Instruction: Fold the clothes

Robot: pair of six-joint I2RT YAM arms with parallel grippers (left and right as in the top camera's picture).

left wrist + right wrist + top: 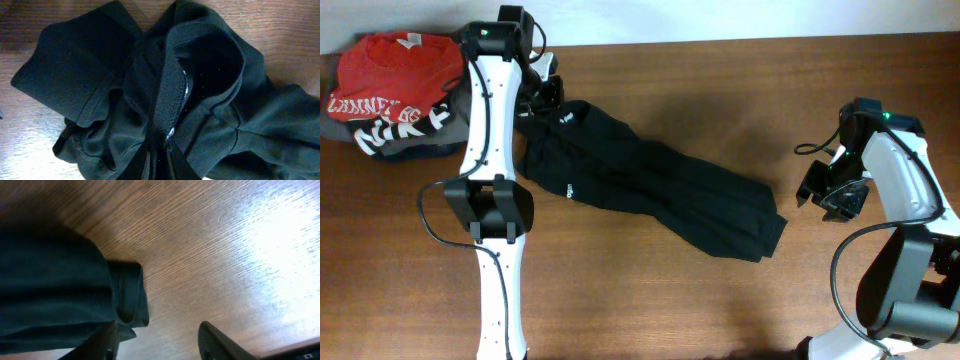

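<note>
The black garment point(650, 185) lies on the brown worktop point(720, 90) just right of the red shirt point(395, 65) and runs as a long, rumpled band slanting away from it towards the near edge. Two small white marks show on the garment, both on the half nearer the red shirt. The left fingers point(182, 167) are at the garment's end closest to the red shirt. In the left wrist view they are drawn close together with a ribbed hem running down between them, so they have the cloth pinched. Around that hem the fabric is bunched in loose folds, with a sleeve-like flap spread to one side. The right fingers point(215, 340) are past the garment's other end, on the side farthest from the red shirt. They stand wide apart with only bare wood between them and hold nothing. A ribbed cuff of the garment lies just beside one of them; whether it touches cannot be told
</note>
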